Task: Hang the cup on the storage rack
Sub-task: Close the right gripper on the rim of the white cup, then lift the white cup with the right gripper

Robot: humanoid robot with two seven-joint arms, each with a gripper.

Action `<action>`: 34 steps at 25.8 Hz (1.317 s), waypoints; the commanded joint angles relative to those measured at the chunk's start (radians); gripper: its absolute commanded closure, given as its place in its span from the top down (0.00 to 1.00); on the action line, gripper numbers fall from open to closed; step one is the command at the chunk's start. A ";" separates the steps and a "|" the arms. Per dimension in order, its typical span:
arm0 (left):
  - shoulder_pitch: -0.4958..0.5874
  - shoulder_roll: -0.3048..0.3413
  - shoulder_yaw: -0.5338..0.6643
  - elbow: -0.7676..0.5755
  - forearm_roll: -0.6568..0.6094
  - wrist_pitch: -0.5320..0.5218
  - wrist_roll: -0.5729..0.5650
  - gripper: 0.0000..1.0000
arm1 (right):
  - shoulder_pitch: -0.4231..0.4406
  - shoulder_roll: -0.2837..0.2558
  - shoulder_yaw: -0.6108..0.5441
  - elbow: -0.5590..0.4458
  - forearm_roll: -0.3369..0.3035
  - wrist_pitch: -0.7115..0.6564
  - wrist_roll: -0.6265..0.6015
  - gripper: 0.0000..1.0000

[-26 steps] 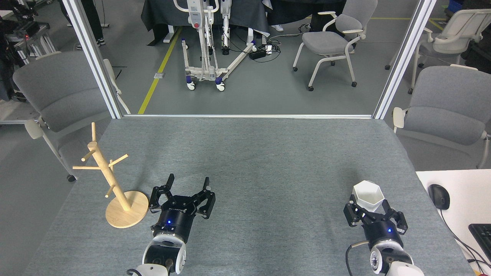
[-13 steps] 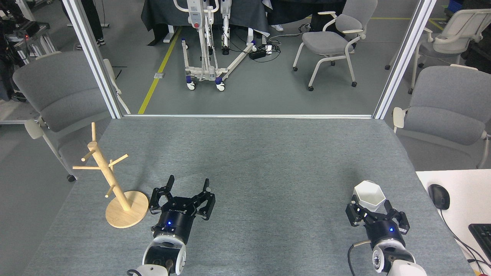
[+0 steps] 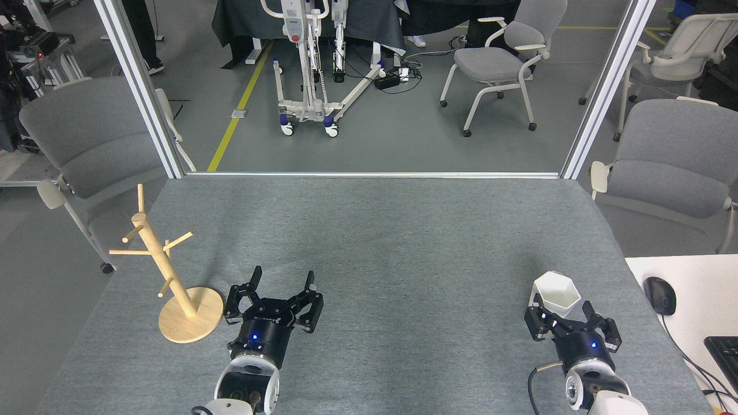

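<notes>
- The table (image 3: pixel 380 230) in front of me is covered in grey felt-like cloth and fills the lower half of my view; a pale metal rail edges its far side at 12 o'clock
- Two slanted metal posts (image 3: pixel 141 86) rise from the table's far corners at 10 and 2 o'clock, framing a grey floor with a yellow line (image 3: pixel 239 106) painted on it
- Beyond the rail stands a white wheeled frame (image 3: pixel 311 69) at 12 o'clock, with grey chairs (image 3: pixel 501 57) at 1, 3 and 9 o'clock
- A white desk corner at 4 o'clock carries a black mouse (image 3: pixel 659 295) and part of a keyboard (image 3: pixel 725 351), cut off by the picture's edge
- The storage rack (image 3: pixel 167 271) stands on the cloth at 8 o'clock, post leaning as I see it, its round base just beside my left claw (image 3: pixel 282 285) but apart from it
- My left claw is held well above the cloth at 7 o'clock, fingers spread wide with nothing between them
- The cup (image 3: pixel 556 294) sits upright on the cloth at 4 o'clock, well apart from the rack
- My right claw (image 3: pixel 566 308) reaches it from the near side, fingers spread to either side of its lower half; whether they touch its walls I cannot tell
- The cup's handle is hidden from me, and its base is covered by my claw
- A person's legs show at the top left, cut off above
</notes>
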 commanded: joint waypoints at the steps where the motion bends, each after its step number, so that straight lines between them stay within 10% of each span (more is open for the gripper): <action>1: -0.001 -0.001 0.000 0.002 0.000 0.000 -0.001 0.99 | 0.000 -0.004 0.000 0.000 0.001 -0.001 0.000 1.00; 34: -0.004 -0.004 0.002 0.022 0.000 0.000 -0.001 0.99 | -0.054 -0.003 0.006 0.058 0.032 -0.001 0.000 1.00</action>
